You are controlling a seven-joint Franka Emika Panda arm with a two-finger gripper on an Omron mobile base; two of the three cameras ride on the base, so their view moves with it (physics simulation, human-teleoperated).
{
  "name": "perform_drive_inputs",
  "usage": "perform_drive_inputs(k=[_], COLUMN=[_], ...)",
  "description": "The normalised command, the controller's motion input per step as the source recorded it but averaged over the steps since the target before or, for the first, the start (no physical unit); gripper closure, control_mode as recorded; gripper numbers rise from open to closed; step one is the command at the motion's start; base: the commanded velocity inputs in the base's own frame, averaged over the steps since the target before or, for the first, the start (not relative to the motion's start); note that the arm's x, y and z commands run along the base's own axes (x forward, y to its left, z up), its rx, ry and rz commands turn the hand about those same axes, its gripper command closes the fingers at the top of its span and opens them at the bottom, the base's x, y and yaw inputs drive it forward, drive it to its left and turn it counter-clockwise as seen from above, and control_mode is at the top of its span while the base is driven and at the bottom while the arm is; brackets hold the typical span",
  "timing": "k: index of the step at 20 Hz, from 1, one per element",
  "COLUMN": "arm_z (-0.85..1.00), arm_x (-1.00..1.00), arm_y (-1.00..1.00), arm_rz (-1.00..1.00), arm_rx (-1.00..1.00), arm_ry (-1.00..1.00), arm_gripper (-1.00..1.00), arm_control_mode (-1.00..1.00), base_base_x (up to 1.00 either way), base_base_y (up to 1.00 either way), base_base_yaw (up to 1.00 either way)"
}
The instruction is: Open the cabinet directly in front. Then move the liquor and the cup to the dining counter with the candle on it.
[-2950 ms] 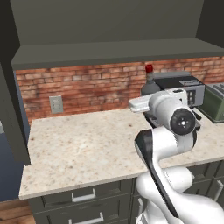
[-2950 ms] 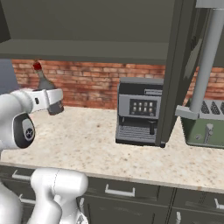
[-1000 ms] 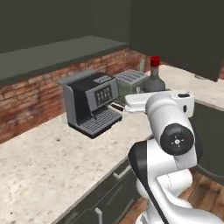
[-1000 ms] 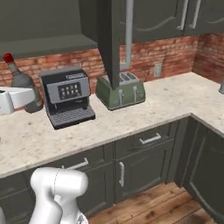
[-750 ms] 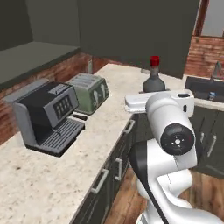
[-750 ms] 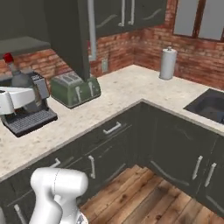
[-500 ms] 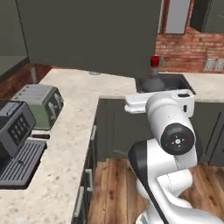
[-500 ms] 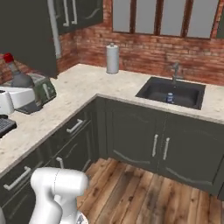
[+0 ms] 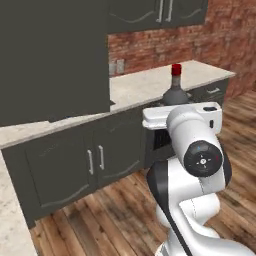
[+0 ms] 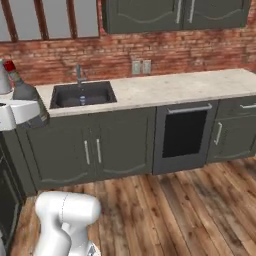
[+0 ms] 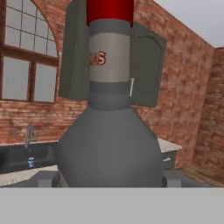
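Carrying the red-capped greyish glass liquor bottle, the two-finger gripper clamps its body; dining counter delivery and the cup remain.

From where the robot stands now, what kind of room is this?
Most likely a home kitchen: a sink with a tap set in a stone worktop, dark cabinets below it, and a built-in oven, all against a red brick wall.

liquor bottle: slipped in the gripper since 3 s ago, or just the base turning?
No slip visible. The liquor stands upright above the white hand as before; the base has swung from the coffee machine to the sink wall.
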Motion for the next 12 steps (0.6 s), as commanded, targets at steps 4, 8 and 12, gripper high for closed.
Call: perform_drive_inputs(k=[4,8,12], arm_z=[0.00,0.00,0.00], arm_x=[0.00,0.00,0.00], arm_y=[0.00,0.00,0.00], arm_rz=[0.00,0.00,0.00], arm_rx=[0.00,0.00,0.00], arm_ry=[0.00,0.00,0.00], arm_gripper=[1.00,1.00,1.00], arm_control_mode=[1.00,1.00,1.00], base_base_x=[0.00,-0.04,-0.07], base_base_y=[0.00,0.00,0.00], base_base_yaw=[-1.00,-0.97,-0.95])
